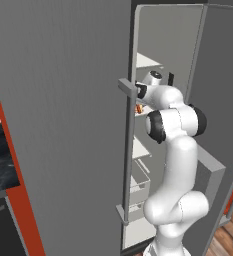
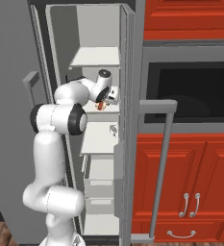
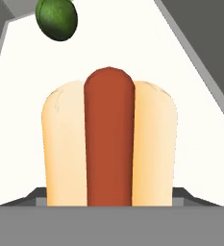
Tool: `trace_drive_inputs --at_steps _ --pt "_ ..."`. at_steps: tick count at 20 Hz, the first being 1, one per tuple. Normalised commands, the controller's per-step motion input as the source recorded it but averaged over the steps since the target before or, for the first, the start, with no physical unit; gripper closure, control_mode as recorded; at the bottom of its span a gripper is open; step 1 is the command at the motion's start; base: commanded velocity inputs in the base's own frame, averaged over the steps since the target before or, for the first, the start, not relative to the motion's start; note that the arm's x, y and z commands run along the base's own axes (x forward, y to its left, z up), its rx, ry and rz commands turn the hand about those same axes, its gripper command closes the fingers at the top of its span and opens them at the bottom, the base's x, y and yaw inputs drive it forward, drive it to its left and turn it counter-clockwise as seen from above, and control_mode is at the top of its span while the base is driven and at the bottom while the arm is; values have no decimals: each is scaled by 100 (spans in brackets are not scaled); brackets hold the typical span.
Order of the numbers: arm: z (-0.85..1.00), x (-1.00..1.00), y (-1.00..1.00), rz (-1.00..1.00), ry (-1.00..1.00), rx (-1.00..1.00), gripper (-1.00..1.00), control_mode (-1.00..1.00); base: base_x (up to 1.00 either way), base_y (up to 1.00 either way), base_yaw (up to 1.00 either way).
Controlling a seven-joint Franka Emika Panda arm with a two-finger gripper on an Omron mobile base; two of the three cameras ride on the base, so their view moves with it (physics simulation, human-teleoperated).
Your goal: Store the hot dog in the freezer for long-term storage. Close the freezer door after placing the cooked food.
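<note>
Nearest, the gripper (image 2: 104, 104), fingers closed on the hot dog (image 3: 108, 144) over a white freezer (image 2: 96, 57) shelf (image 3: 147, 48). Beyond, a green fruit (image 3: 56, 19). Risk: releasing high lets the bun roll off; freezer door (image 1: 63, 125) stands open.

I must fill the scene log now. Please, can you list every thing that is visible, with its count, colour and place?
hot dog: one, tan bun with red-brown sausage, over a white freezer shelf, at the gripper.
green round item: one, dark green, further back on that shelf.
freezer: one, white shelves, clear drawers low down.
freezer door: one, grey, open.
oven: one, black window, right of the fridge.
cabinets: red, around the oven.
arm: one, white, reaching inside.
gripper: one, at the shelf; fingers hidden.
</note>
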Motion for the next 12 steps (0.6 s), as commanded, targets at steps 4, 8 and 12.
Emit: trace_drive_inputs --at_steps 4,8,12 --pt "-15 32 0 0 -2 0 100 -100 0 0 0" --pt "-7 20 0 0 0 0 100 -100 0 0 0" --pt "-4 17 3 0 0 0 -100 -100 0 0 0"
